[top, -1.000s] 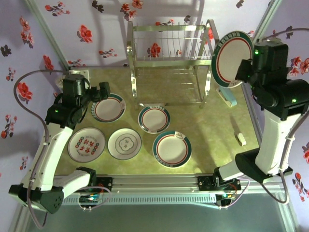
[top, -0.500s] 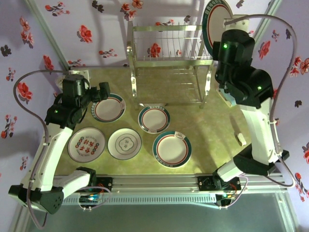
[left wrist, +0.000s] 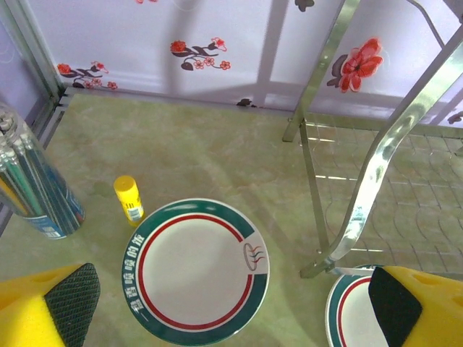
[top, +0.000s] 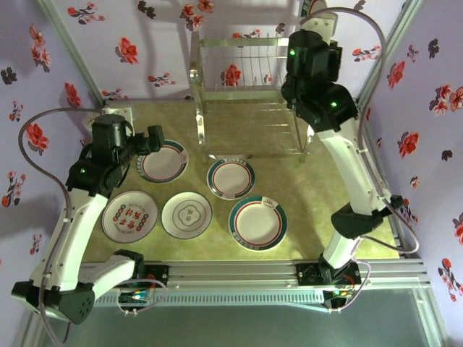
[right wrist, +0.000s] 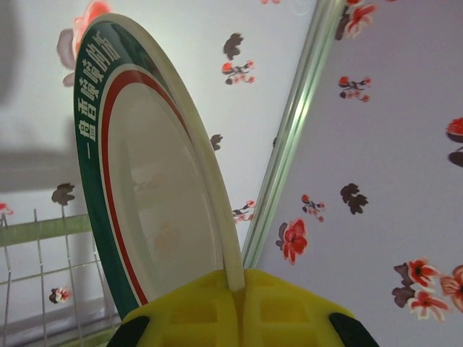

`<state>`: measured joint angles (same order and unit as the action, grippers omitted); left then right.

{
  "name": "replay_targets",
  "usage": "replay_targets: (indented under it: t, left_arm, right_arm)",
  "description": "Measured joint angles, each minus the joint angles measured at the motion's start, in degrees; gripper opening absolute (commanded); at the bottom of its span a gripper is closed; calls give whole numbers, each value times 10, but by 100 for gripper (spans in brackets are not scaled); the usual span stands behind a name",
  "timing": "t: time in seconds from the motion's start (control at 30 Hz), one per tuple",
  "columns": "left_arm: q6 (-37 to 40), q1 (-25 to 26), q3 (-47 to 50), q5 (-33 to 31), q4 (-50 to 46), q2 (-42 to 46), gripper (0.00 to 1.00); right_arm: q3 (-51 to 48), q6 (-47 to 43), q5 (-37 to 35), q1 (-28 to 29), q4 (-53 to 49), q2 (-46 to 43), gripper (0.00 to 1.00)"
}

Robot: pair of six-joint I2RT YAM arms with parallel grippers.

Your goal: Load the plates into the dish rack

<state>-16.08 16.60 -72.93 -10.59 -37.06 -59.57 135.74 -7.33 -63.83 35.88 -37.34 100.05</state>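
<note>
Swung leftward, the right arm (top: 347, 159) now holds its plate (right wrist: 159, 195) over the dish rack (top: 249, 72). Left pincer (left wrist: 231, 302) hangs spread above a green-rimmed plate (left wrist: 195, 278) lying flat, seemingly next. Four other plates (top: 187, 215) lie on the tabletop (top: 318, 188). Right pincer (right wrist: 239, 318) pinches its plate's rim, keeping it upright, likely to suit the slots.

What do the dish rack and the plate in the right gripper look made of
The dish rack: likely steel wire and bar, polished or chromed; it glints mirror-bright. The held plate: probably glazed ceramic or melamine; glossy white face with reflections, printed green-and-red rim.
</note>
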Motion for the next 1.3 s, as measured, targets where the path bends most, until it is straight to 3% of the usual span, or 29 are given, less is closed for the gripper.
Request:
replay_targets:
  t: [0.6,1.3]
  left_arm:
    - [17,0,11,0,0,4,100]
    - [30,0,11,0,0,-6,100]
  right_arm:
    - [93,35,61,-71,-35,90,0]
    - [93,79,119,-96,-71,135,0]
